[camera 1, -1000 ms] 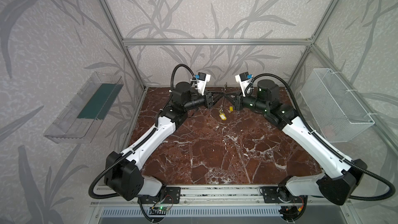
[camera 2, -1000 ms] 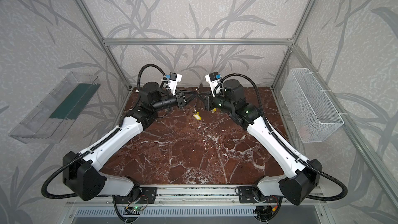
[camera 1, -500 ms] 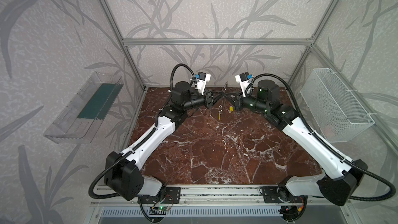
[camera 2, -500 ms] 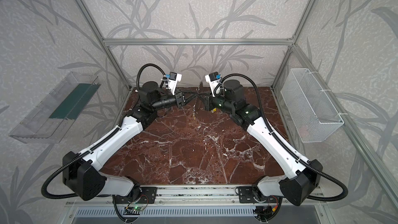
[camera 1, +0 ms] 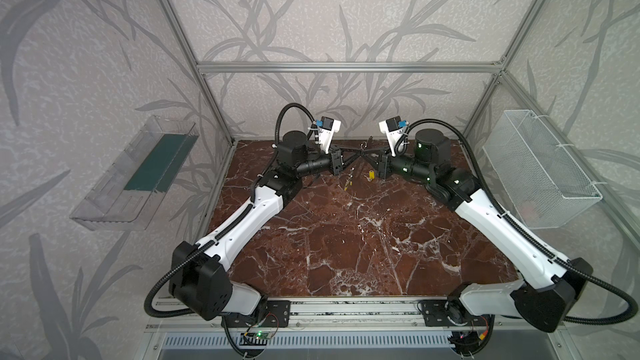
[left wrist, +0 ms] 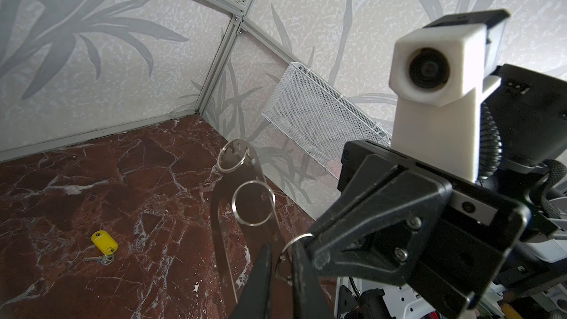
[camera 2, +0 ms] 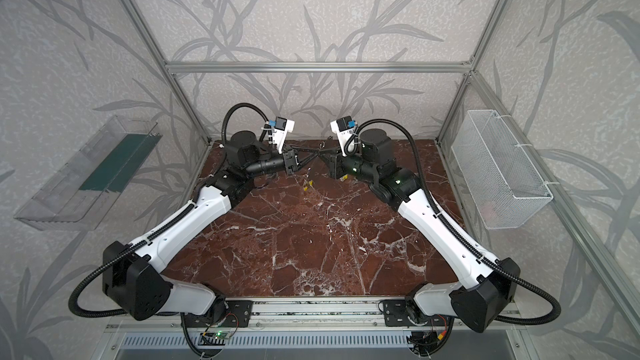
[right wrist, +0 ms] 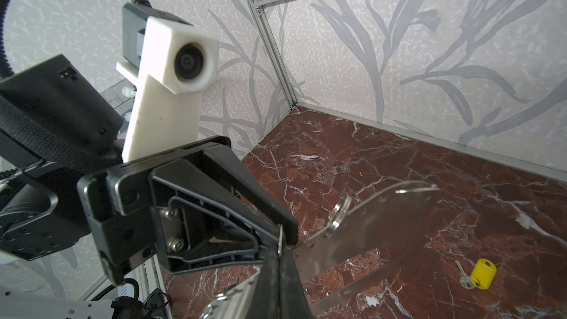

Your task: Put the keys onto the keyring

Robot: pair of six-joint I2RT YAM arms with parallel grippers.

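Note:
The keyring (left wrist: 245,176), a flat silvery plate with small rings along one edge, hangs in the air at the back middle between both grippers. My right gripper (right wrist: 279,251) is shut on the plate's edge at one small ring (left wrist: 288,259). My left gripper (left wrist: 281,251) has its fingers close on either side of that same ring, touching it. One of the keys (camera 1: 371,175), with a yellow tag, lies on the marble below. A second yellow tag (camera 1: 348,182) shows edge-on under the grippers; I cannot tell whether it hangs or lies.
A white wire basket (camera 1: 540,167) hangs on the right wall and a clear tray with a green insert (camera 1: 138,174) on the left wall. The red marble tabletop (camera 1: 346,237) stretches towards the front rail. Both wrist cameras sit close together above the keyring.
The left gripper's fingers have narrowed around the small ring. The yellow tag under the grippers has turned more edge-on. The right gripper kept its hold.

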